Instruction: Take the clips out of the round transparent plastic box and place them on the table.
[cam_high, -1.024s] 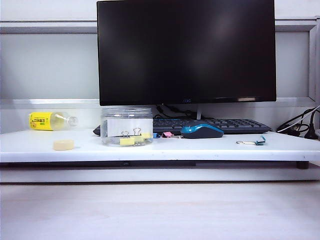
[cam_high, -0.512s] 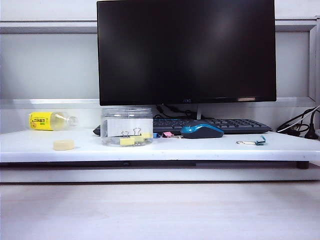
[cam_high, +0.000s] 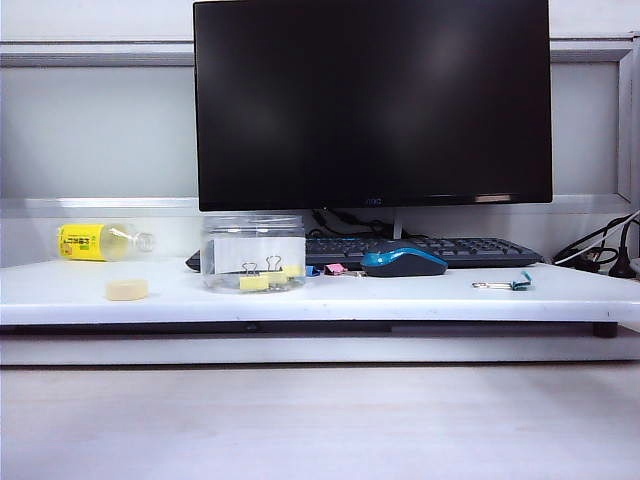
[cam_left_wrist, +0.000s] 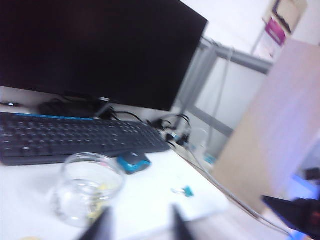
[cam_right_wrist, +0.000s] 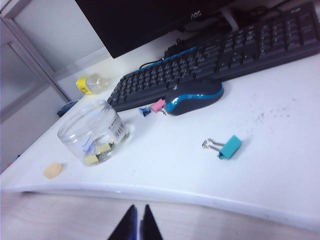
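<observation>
1. Clearly, the round transparent plastic box (cam_high: 253, 253) stands upright on the table (cam_high: 400, 297), in front of the monitor's (cam_high: 372, 100) left part as the exterior view shows it, with its mouth open and a white label on its far wall.
2. The clips (cam_high: 266, 278) (small, yellow, with thin wire handles) lie inside the box on its floor; in the right wrist view they sit against the near wall (cam_right_wrist: 98, 151).
3. The left gripper (cam_left_wrist: 138, 224) hangs off the table's front edge, facing the box (cam_left_wrist: 89, 189); its two dark fingertips (cam_left_wrist: 102, 223) stand well apart with nothing between them, though the picture is blurred.
4. The right gripper (cam_right_wrist: 136, 224) also sits off the front edge, over the wooden surface; its two dark fingertips (cam_right_wrist: 128, 224) stand close together with only a thin gap, holding nothing.
5. Neither gripper shows in the exterior view.
6. A keyboard (cam_high: 420, 250) lies behind the box, and a blue-and-black mouse (cam_high: 403, 261) rests in front of it, just right of the box.
7. Blue and pink clips (cam_right_wrist: 153, 107) lie between box and mouse, touching the mouse's side.
8. A teal clip (cam_right_wrist: 223, 146) lies alone toward the table's right part.
9. A yellow-labelled bottle (cam_high: 103, 241) lies on its side far left, and a pale round disc (cam_high: 127, 289) sits in front of it.
</observation>
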